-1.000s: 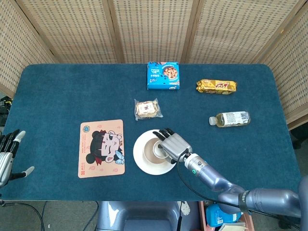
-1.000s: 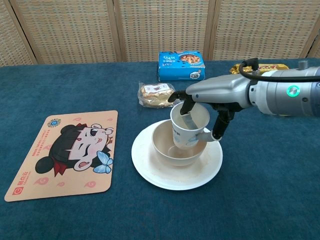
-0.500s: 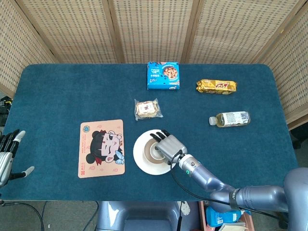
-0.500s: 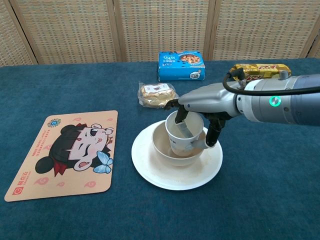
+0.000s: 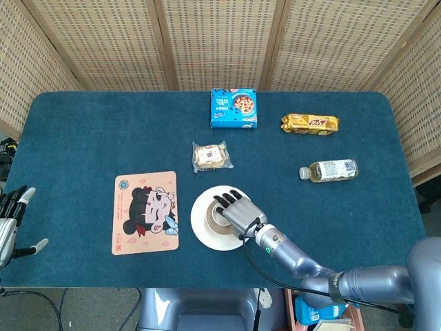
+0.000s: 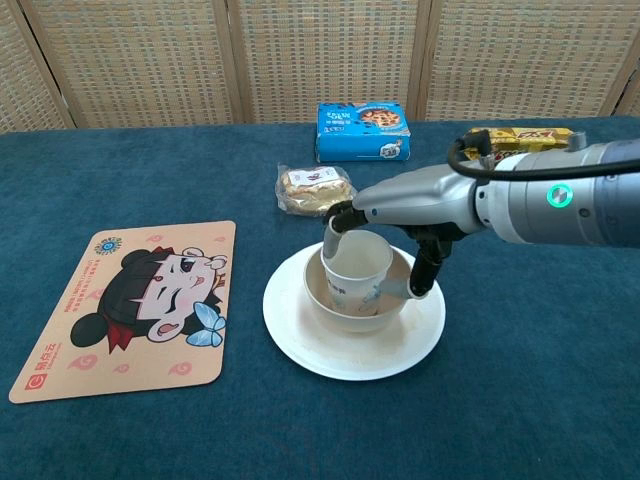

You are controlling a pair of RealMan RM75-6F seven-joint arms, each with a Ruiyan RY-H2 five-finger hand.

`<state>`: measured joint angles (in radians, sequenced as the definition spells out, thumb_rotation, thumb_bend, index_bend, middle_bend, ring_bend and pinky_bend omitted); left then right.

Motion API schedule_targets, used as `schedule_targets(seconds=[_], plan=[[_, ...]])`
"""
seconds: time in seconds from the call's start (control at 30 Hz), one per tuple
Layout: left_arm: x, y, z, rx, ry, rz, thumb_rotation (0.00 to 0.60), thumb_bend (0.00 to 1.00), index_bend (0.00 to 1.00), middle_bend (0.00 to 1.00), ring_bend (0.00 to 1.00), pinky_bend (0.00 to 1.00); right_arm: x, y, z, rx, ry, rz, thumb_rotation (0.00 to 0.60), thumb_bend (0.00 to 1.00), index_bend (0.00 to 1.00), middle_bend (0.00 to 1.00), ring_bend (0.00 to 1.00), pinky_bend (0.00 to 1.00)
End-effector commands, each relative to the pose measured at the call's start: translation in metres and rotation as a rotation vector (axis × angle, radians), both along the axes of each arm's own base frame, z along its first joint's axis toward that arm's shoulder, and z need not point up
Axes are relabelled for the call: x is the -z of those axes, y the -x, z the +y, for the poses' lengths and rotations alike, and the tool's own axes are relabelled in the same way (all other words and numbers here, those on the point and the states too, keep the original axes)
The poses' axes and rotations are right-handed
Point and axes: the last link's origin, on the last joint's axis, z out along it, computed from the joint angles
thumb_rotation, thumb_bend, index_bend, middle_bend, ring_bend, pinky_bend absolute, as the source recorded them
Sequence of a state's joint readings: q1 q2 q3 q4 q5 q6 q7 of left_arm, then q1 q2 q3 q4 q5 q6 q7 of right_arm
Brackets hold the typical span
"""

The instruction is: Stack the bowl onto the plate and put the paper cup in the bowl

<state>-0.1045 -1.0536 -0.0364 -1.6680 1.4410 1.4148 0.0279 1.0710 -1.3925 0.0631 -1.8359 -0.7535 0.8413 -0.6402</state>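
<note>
Only the very bottom of the paper cup (image 6: 357,270) hidden behind the bowl (image 6: 333,303) rim.

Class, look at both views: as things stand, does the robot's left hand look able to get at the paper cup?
Probably not easily. The left hand sits open at the table's far left edge, while the right hand is letting go of the paper cup in the bowl, its fingers around the rim.
</note>
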Motion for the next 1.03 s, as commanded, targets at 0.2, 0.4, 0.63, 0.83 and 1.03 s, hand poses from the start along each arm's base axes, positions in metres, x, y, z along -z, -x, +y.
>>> schedule_targets(seconds=[0.2,0.4,0.63,0.83,1.03], plan=[[0.001,-0.001,-0.001,0.004,0.001,0.002,0.6,0.0,0.0,0.0,0.0,0.0,-0.05,0.001,0.004,-0.033,0.096,-0.079,0.6,0.42,0.15,0.0,0.0,0.0],[0.001,-0.002,-0.003,0.01,0.0,0.002,0.6,0.0,0.0,0.0,0.0,0.0,-0.099,0.033,-0.006,-0.076,0.303,-0.13,0.6,0.09,0.1,0.0,0.0,0.0],[0.001,-0.005,-0.007,0.028,-0.003,0.002,0.6,0.0,0.0,0.0,0.0,0.0,-0.137,0.101,0.0,-0.029,0.483,-0.161,0.6,0.0,0.0,0.0,0.0,0.0],[0.002,-0.006,-0.011,0.05,-0.017,-0.001,0.6,0.0,0.0,0.0,0.0,0.0,-0.153,0.15,0.029,0.091,0.561,-0.206,0.6,0.0,0.0,0.0,0.0,0.0],[0.001,-0.006,-0.015,0.066,-0.037,-0.002,0.6,0.0,0.0,0.0,0.0,0.0,-0.153,0.196,0.074,0.171,0.675,-0.182,0.6,0.0,0.0,0.0,0.0,0.0]])
